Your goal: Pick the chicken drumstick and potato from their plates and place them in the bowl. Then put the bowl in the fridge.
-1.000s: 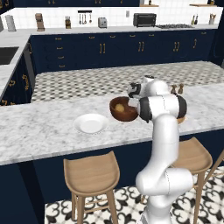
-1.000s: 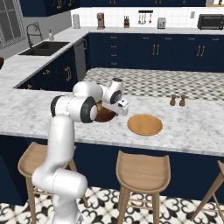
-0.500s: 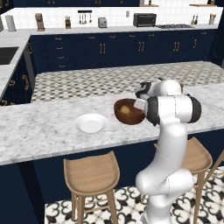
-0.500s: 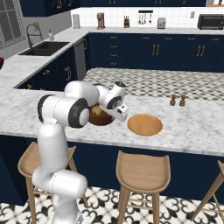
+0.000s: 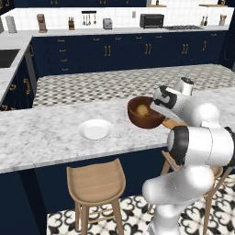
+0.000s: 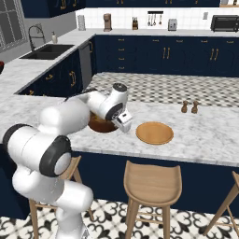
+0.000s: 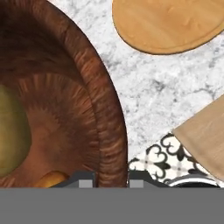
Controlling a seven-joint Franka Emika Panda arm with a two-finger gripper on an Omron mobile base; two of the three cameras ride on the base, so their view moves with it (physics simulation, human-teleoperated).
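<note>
from where i stand the marble desk (image 5: 41, 133) runs across the room. going left to right in the left base view, the white plate (image 5: 95, 130) sits bare on the marble at about nine o'clock from the bowl (image 5: 143, 112), near it but apart. the bowl looks tilted and lifted off the desk, its open mouth turned toward the plate side. inside it the potato (image 5: 143, 110) shows as a yellowish lump. at three o'clock from the bowl the pincer (image 5: 159, 109) is clamped on the thick rim, one finger inside the wall and one outside.

in the right base view the bowl (image 6: 100, 124) is mostly hidden behind the arm, with the pincer (image 6: 122, 125) at its right edge. at three o'clock from that lies the wooden plate (image 6: 154, 133), flat on the desk, with nothing on it. farther on, at about one o'clock from the wooden plate, stand two small brown shakers (image 6: 189, 107) side by side.

in the hand view the bowl's rim (image 7: 107, 127) passes straight down between the two dark fingertips (image 7: 86, 178), so the grip is on the rim itself. left of the rim, inside the bowl, the potato (image 7: 12, 131) lies at the far left edge, and the chicken drumstick (image 7: 50, 179) peeks out orange at the bottom. the wooden plate (image 7: 168, 24) is at one o'clock, apart from the bowl. a wooden stool seat (image 7: 205, 131) shows at four o'clock over tiled floor.
</note>
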